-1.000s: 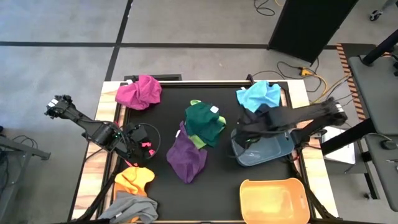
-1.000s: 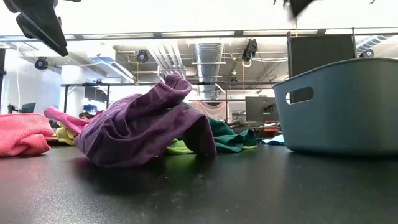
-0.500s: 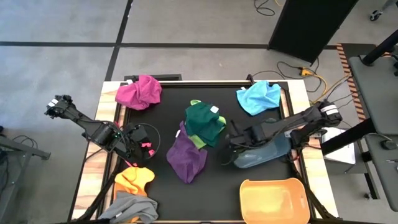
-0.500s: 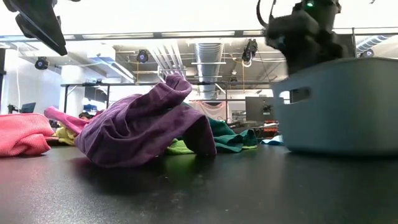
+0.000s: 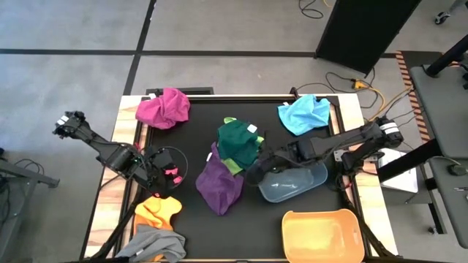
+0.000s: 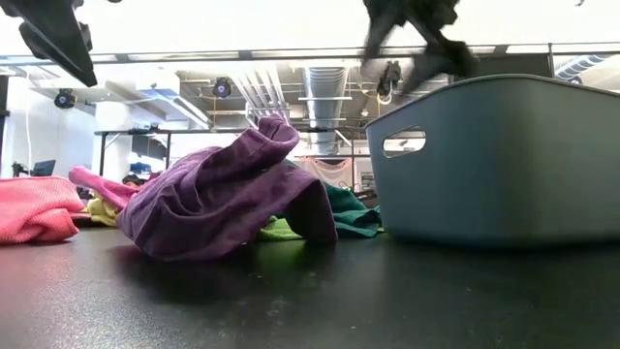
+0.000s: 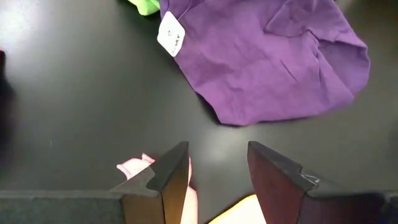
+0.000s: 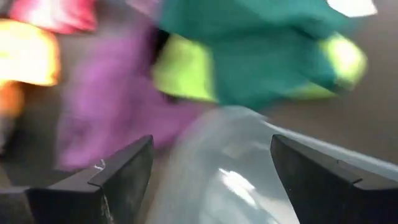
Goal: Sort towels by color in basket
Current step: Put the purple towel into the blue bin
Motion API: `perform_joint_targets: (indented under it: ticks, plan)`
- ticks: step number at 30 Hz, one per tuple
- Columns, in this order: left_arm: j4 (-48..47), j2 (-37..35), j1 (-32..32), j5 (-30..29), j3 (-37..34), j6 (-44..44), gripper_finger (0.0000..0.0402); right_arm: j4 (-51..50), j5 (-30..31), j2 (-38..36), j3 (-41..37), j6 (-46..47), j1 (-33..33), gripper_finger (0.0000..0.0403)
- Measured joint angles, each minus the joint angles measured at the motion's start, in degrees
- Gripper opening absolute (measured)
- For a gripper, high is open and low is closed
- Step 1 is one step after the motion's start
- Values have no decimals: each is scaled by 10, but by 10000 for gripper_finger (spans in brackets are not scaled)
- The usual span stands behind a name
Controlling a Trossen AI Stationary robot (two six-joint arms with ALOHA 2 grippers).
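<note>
Towels lie on the black table: magenta (image 5: 162, 108) far left, light blue (image 5: 303, 113) far right, dark green (image 5: 240, 144) over lime (image 5: 232, 166) in the middle, purple (image 5: 219, 184) nearer, orange-yellow (image 5: 157, 210) and grey (image 5: 153, 245) near left. A small pink piece (image 5: 174, 175) lies by my open, empty left gripper (image 5: 164, 164). My right gripper (image 5: 259, 172) is open above the left end of a grey-blue basket (image 5: 296, 183), beside the green towel (image 8: 267, 43). My right gripper slants down from the table's right over the basket's left end wall (image 5: 265, 177), and the curved rim (image 8: 249, 124) shows between its spread fingers. The gripper hides that spot in the high view and the wrist view is blurred. I cannot tell whether a finger touches the rim.
An orange basket (image 5: 322, 234) stands at the near right corner. The grey-blue basket fills the right of the low view (image 6: 494, 160), with the purple towel (image 6: 223, 189) heaped to its left. Bare black table (image 7: 74, 93) lies between my left gripper and the purple towel (image 7: 273, 56).
My right gripper has swung down and toward the table's left edge, across the grey-blue basket to its left end, turning as it went. The basket has slid toward the left and near edges, closer to the purple and green towels.
</note>
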Motion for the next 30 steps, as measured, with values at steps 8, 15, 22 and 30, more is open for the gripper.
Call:
perform_joint_targets:
  ticks: [8,15,22,30]
  plan:
    - [-29,-11,-21,8,0,2,149,49,8,145,128,-103,18,307]
    - [-34,-28,-41,15,0,2,149,-76,8,294,305,-159,8,306]
    - [-34,-31,-48,10,0,38,149,-76,-17,401,427,-291,15,306]
    - [-34,-33,-48,-5,0,57,149,-76,-88,494,453,-344,20,306]
